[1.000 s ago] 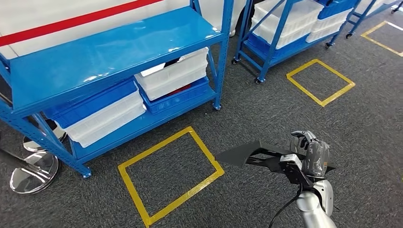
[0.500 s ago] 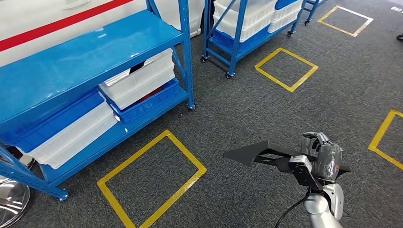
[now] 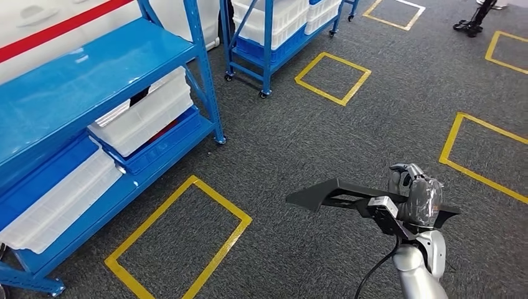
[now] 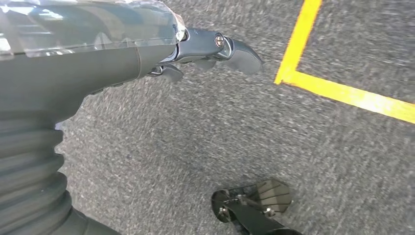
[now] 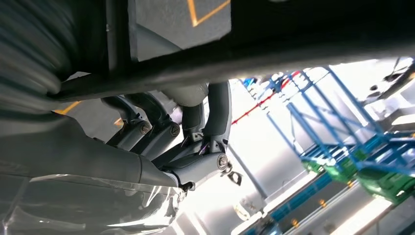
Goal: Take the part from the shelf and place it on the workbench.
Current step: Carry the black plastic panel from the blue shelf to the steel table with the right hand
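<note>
Right hand [image 3: 416,198] grips the flat black part [image 3: 336,193] clear of the blue shelf [image 3: 93,81]; pick complete, placement on the counter outstanding.

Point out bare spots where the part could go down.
Bare carpet inside the yellow square beside the blue shelf, and inside the square by the cart. The shelf's lower tiers are crowded with bins. The right hand holds the part.
</note>
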Controlling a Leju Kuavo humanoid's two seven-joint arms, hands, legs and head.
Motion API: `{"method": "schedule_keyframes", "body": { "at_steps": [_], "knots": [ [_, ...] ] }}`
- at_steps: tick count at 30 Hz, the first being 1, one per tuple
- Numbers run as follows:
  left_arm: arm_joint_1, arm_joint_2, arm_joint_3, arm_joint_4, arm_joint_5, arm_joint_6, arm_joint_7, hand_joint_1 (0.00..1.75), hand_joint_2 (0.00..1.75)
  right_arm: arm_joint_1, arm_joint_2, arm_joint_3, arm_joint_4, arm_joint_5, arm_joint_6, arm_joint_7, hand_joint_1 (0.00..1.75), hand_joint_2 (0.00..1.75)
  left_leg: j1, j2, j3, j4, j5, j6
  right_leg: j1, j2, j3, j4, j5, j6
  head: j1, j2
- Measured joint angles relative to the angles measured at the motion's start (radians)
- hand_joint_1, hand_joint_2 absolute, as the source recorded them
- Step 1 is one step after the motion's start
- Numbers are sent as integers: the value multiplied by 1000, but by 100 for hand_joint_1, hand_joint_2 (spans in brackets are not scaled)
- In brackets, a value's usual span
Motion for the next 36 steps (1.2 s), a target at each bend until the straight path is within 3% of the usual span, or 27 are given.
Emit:
{"method": "schedule_keyframes", "body": {
  "at_steps": [2,4,6,7,9,11,12,13,14,16,18,20,22,24,26,27,28,30,32,33,35,36],
  "knots": [
    [-1,0,9,0,14,5,1,0,175,-28,6,1,10,56,2,36,175,175,-4,17,0,0,-5,-13,9,-4,12,-30,0,-16,0,0],
    [-3,-2,17,0,27,11,8,0,175,-66,12,6,41,138,3,87,175,175,-2,28,5,1,-11,-26,9,19,9,-34,3,-32,0,0],
    [-5,-4,24,0,35,15,19,0,175,-105,16,17,80,202,3,125,175,175,3,6,2,22,-28,-36,6,37,10,-38,6,-44,0,0],
    [-5,-5,27,0,38,17,23,0,175,-124,19,22,98,219,3,133,175,175,5,-19,-10,50,-47,-37,5,44,10,-40,8,-50,0,0],
    [-1,-8,32,0,45,21,29,0,175,-164,23,28,138,234,2,132,175,175,5,-60,-68,168,-106,-36,8,60,8,-39,9,-59,0,0],
    [5,-11,36,0,50,23,31,0,175,-202,26,29,186,243,3,120,175,175,5,-76,-134,290,-146,-34,15,82,7,-39,10,-64,0,0],
    [7,-13,38,0,51,23,31,0,175,-214,26,29,206,246,3,114,175,175,4,-78,-147,305,-137,-30,19,95,7,-38,10,-65,0,0],
    [8,-13,39,0,52,24,31,0,175,-225,27,29,223,247,2,108,175,175,3,-81,-143,282,-110,-25,22,108,7,-38,10,-65,0,0],
    [9,-14,40,0,52,24,31,0,175,-235,27,29,237,248,2,104,175,175,2,-91,-121,223,-68,-19,24,120,9,-37,10,-65,0,0],
    [10,-13,42,1,53,25,31,0,175,-255,30,29,260,248,2,100,175,175,0,-135,-67,87,-1,-7,25,142,8,-34,11,-62,0,0],
    [11,-14,44,2,53,26,31,0,175,-268,33,29,278,248,2,98,175,175,-3,-159,-42,26,18,-2,21,163,2,-33,15,-52,0,0],
    [10,-16,46,2,54,27,31,0,175,-273,32,28,291,248,1,98,175,175,-4,-138,-37,15,23,3,17,181,-3,-36,22,-39,0,0],
    [9,-19,49,2,54,28,31,0,175,-277,31,27,300,248,1,97,175,175,-2,-112,-29,-3,33,15,20,145,-16,-13,6,-32,0,0],
    [9,-20,50,2,54,29,31,0,175,-283,31,27,308,247,1,96,175,175,-3,-86,-24,-15,38,22,19,81,-64,86,-49,-26,0,0],
    [13,-20,51,2,55,29,31,0,175,-286,31,27,316,248,1,96,175,175,-5,-61,-24,-15,36,23,11,59,-123,207,-99,-17,0,0],
    [14,-20,51,2,55,29,30,0,175,-286,31,27,319,254,1,95,175,175,-5,-48,-24,-14,35,22,7,55,-136,233,-101,-13,0,0],
    [14,-20,51,2,55,29,27,0,175,-285,31,24,322,265,1,91,175,175,-4,-35,-24,-12,32,19,3,51,-128,219,-85,-9,0,0],
    [13,-21,51,2,55,26,21,0,175,-286,31,9,324,303,1,77,175,175,-4,-12,-22,-5,24,10,-2,15,-61,95,-29,-2,0,0],
    [12,-20,52,3,55,24,18,0,175,-290,32,-18,323,339,1,56,175,175,-9,6,-22,5,12,-2,2,-29,-7,-8,-1,-9,0,0],
    [11,-19,51,3,55,24,18,0,175,-292,32,-36,321,348,0,43,175,175,-13,14,-21,8,8,-8,6,-37,-2,-23,-3,-16,0,0],
    [11,-19,51,3,58,26,22,0,175,-297,30,-78,315,355,0,15,175,175,-13,33,-16,8,1,-19,10,-13,-5,-23,-4,-33,-1,0],
    [11,-19,51,3,60,28,25,0,175,-304,29,-98,313,357,0,3,175,175,-10,29,-15,13,-5,-25,10,-1,-4,-24,-4,-40,-1,0]
  ]
}}
